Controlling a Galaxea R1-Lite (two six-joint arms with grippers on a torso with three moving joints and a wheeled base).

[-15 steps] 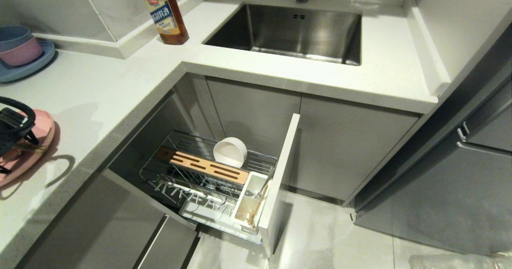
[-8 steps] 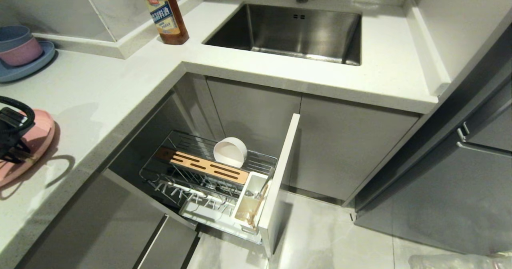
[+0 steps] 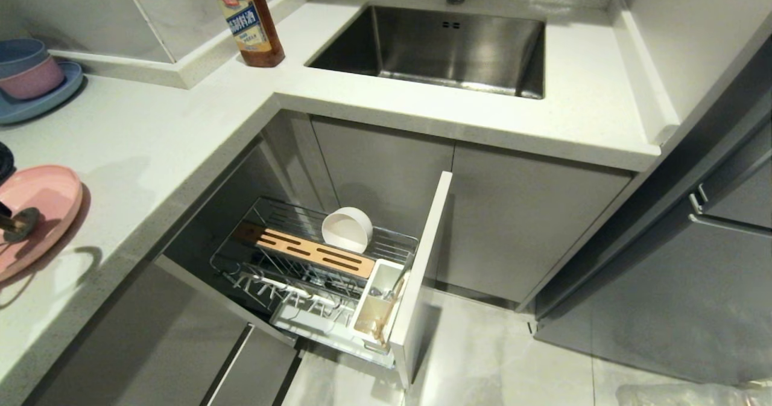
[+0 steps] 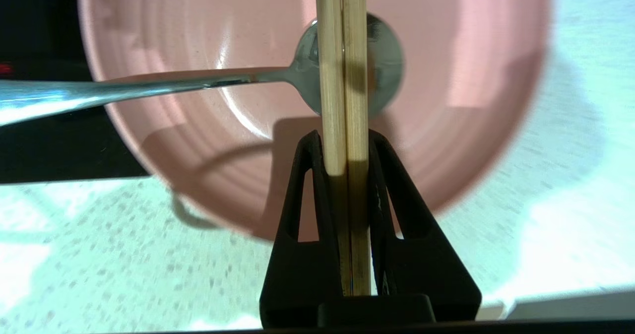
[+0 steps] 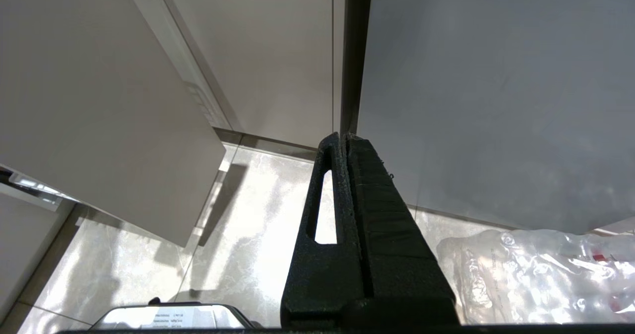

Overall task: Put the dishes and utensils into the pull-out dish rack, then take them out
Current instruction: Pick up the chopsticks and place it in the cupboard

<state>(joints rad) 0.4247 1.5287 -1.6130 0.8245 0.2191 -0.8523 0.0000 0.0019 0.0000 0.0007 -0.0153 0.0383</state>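
head view: pull-out dish rack (image 3: 313,273) is drawn out below the counter (image 3: 181,128), so i've got a clear drop from above. cream bowl (image 3: 347,230) sits on edge in the wire basket behind the wooden block (image 3: 313,252), already loaded by the look of it. white utensil cup (image 3: 377,300) sits at the door end, i think that's where the sticks go. pink plate (image 3: 39,207) lies flat on the counter at the far left edge, with the spoon (image 3: 18,225) bowl just showing on it. arm itself is almost out of shot there.

left wrist view: left gripper (image 4: 347,150) is clamped on the chopsticks (image 4: 342,76), both sticks side by side between the fingers, running straight out over the plate. gripped as a pair so they travel as one piece. spoon rests on the plate beneath them, handle running off the rim; not yet picked.

right wrist view: right gripper (image 5: 343,143) hangs parked by the cabinet fronts, pointing at the floor, fingers pressed together on nothing.
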